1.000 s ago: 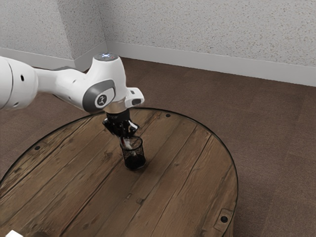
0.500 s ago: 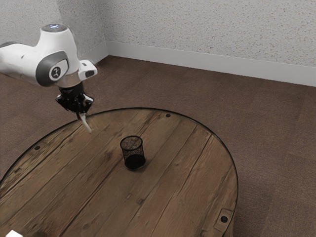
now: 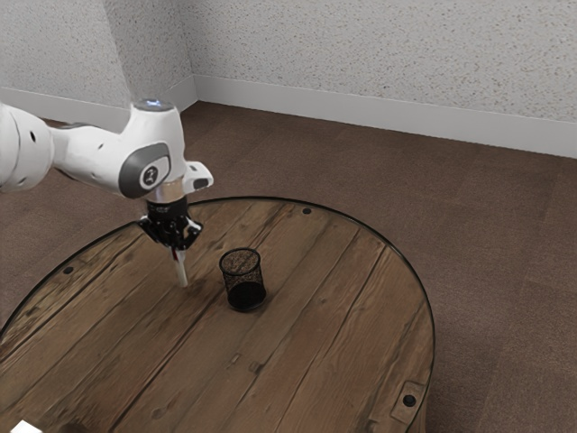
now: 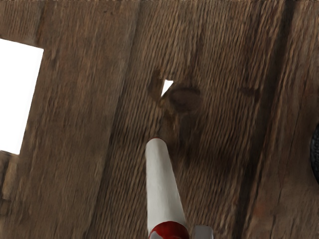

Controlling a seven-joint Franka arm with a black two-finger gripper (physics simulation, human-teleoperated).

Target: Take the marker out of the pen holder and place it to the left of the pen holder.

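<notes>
At the exterior view's lower left corner, a small white shape pokes in; you cannot tell what it is. Above it, your white robot arm enters from the exterior view's left edge, bends at a grey-capped joint and points down over the round, dark-rimmed wooden table. Next comes your black gripper, its two fingers closed only as far as the marker between them allows, grasping it by its upper part. The marker has a pale barrel and slants slightly, lower end down toward the planks; whether that end touches the wood is too fine to tell. In the wrist view, a red section of the marker is nearest the gripper. The marker is outside the black mesh pen holder, near it on the exterior view's left side, and the pen holder stands upright. Farther right, brown carpet surrounds the table, below a speckled pale wall.
</notes>
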